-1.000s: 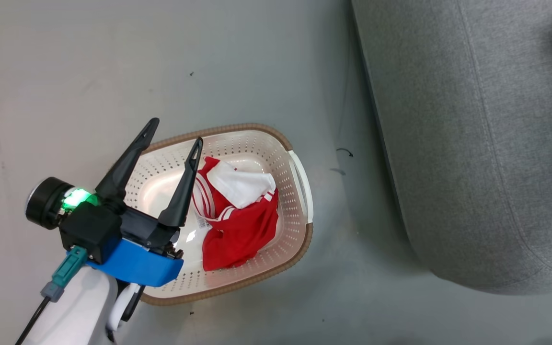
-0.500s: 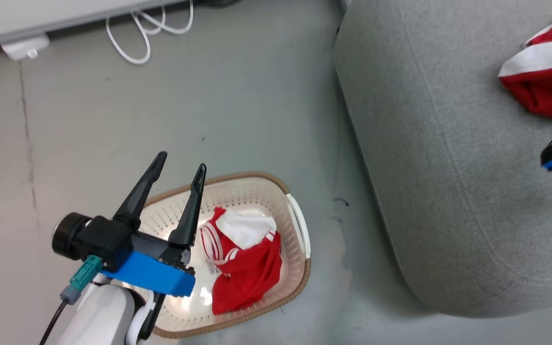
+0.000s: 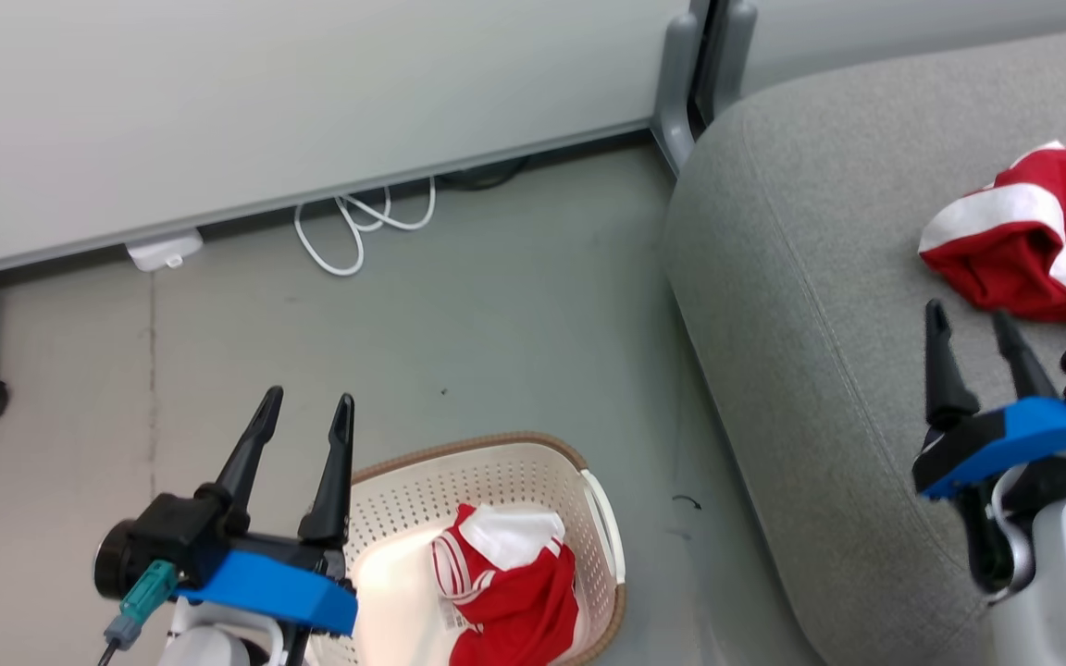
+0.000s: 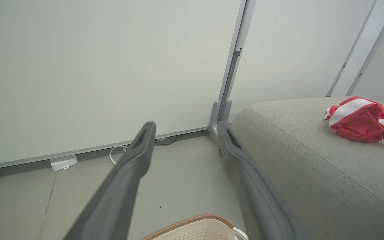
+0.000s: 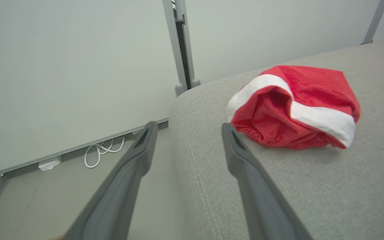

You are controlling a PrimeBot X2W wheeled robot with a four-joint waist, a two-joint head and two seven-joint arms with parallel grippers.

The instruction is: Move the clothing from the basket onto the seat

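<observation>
We hold our left gripper (image 3: 309,398) wide open and empty, fingers over the floor (image 3: 496,324) just beside the basket (image 3: 459,481) and its brown woven-look rim. Our right gripper (image 3: 966,312) is spread wide too, gripping nothing, above the grey fabric seat (image 3: 820,324) and close to a crumpled red-and-white garment (image 3: 1023,240) lying there. The other garment (image 3: 519,592) lies bunched in the perforated cream basket. Open floor separates basket and seat.

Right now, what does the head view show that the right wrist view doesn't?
Head view: the basket with a red garment inside; the left gripper, jaws open, by its rim. Right wrist view: the seat garment whole, uncropped, hollow fold facing the camera. Shared: the seat, part of that garment, the right gripper with jaws open, the white cable.
</observation>
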